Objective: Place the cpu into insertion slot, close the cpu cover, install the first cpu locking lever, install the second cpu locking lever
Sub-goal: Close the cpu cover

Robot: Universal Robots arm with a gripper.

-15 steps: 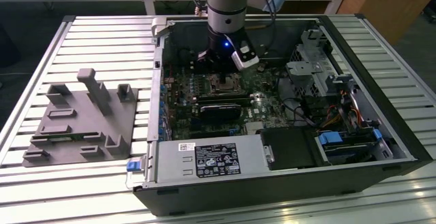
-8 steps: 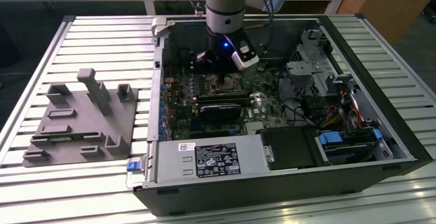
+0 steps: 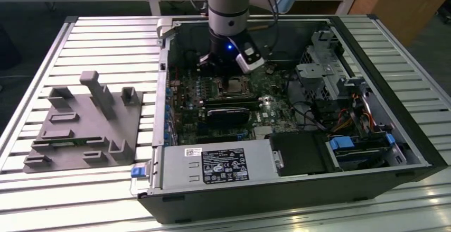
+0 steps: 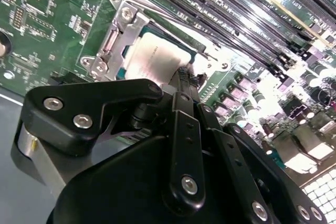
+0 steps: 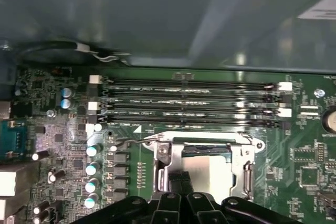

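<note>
While the cpu (image 4: 152,59) lies seated in the insertion slot (image 5: 245,174), framed by the cpu cover (image 4: 127,23), the gripper (image 4: 184,74) hangs directly over one edge, fingers (image 4: 181,94) clenched together on nothing visible.

Arm (image 3: 227,10) vertical, end effector (image 4: 185,74) pointing down, closed tight.
</note>
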